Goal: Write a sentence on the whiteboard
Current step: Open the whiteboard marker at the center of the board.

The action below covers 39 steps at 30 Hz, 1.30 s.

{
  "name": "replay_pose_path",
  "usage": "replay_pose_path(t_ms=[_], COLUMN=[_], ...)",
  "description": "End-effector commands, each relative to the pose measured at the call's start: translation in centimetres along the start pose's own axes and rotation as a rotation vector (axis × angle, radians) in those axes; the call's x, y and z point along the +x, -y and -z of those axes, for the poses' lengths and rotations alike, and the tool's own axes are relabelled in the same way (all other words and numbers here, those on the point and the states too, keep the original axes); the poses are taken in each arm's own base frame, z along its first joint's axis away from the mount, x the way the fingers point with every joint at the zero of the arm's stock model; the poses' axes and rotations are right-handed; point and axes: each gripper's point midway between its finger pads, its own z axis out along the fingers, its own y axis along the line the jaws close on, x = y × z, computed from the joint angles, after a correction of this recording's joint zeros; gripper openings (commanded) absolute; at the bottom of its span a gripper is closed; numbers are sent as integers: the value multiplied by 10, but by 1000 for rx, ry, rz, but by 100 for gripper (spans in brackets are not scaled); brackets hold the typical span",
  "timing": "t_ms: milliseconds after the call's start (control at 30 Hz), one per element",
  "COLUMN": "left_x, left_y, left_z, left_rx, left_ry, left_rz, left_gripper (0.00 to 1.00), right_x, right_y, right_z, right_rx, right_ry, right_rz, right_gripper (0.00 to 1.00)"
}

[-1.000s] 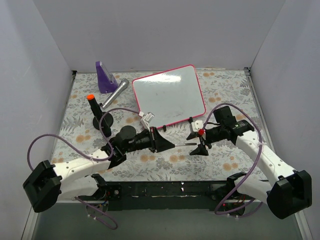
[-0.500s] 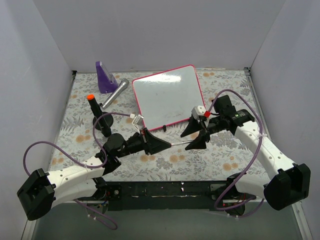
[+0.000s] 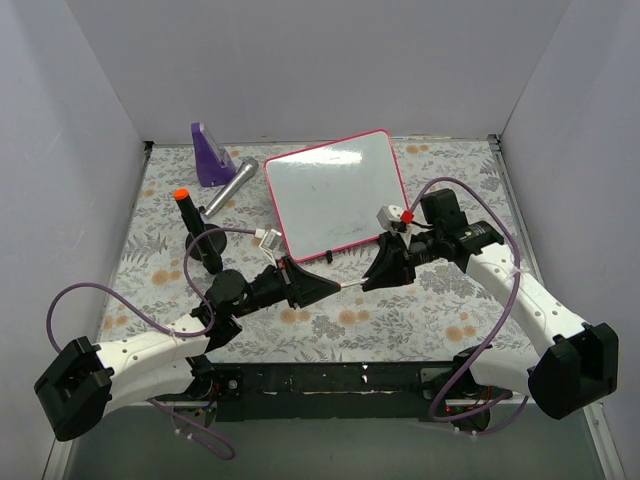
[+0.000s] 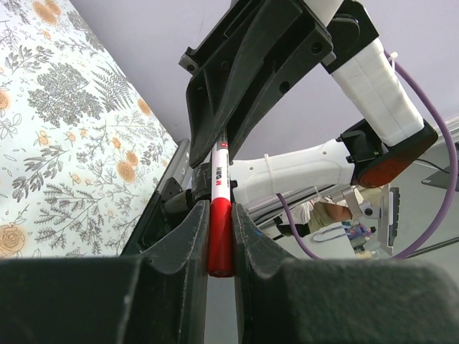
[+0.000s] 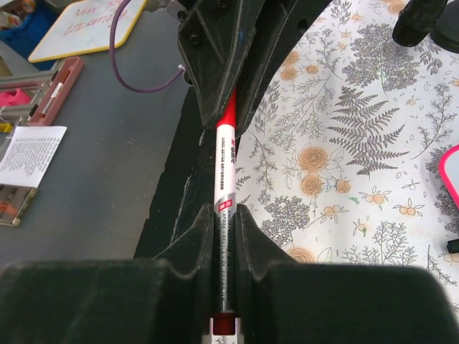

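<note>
Left of the small glossy whiteboard with a pink-red frame (image 3: 338, 190), which lies on the floral-patterned desk (image 3: 460, 170), are a purple plastic wedge (image 3: 208, 153), a silver microphone (image 3: 232, 185) lying on its side, and an upright black post with an orange tip (image 3: 185, 215). Just in front of the whiteboard's near edge, the left fingers (image 3: 320, 288) are clamped on the red end of a slim red-and-white marker (image 3: 358, 285). The right fingers (image 3: 388, 268) are closed around its other end.
</note>
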Motion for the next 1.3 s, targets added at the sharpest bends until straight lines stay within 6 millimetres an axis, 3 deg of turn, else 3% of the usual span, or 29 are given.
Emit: replay_pose_path(t_ms=[0, 67, 167, 233, 300, 800, 1133, 1267], left_x=[-6, -7, -7, -7, -7, 0, -1, -2], left_y=[2, 1, -1, -2, -4, -20, -20, -21], left_z=[1, 1, 1, 1, 1, -2, -3, -2], left_rx=[11, 8, 5, 2, -1, -57, -58, -63], left_ry=[39, 44, 51, 53, 57, 28, 29, 35], left_rz=[-2, 3, 9, 11, 13, 14, 10, 10], left_gripper=[0, 0, 0, 0, 0, 0, 0, 0], right_x=[-7, -8, -7, -8, -8, -2, 9, 9], right_y=[-4, -5, -6, -7, -7, 7, 11, 10], right_z=[-3, -4, -5, -5, -6, -13, -18, -18], right_rx=[-38, -41, -52, -64, -73, -19, -4, -6], right_ry=[29, 30, 37, 42, 45, -9, -50, -50], right_rz=[-8, -12, -20, -24, -30, -56, -65, -60], right_gripper=[1, 1, 23, 31, 34, 29, 34, 30])
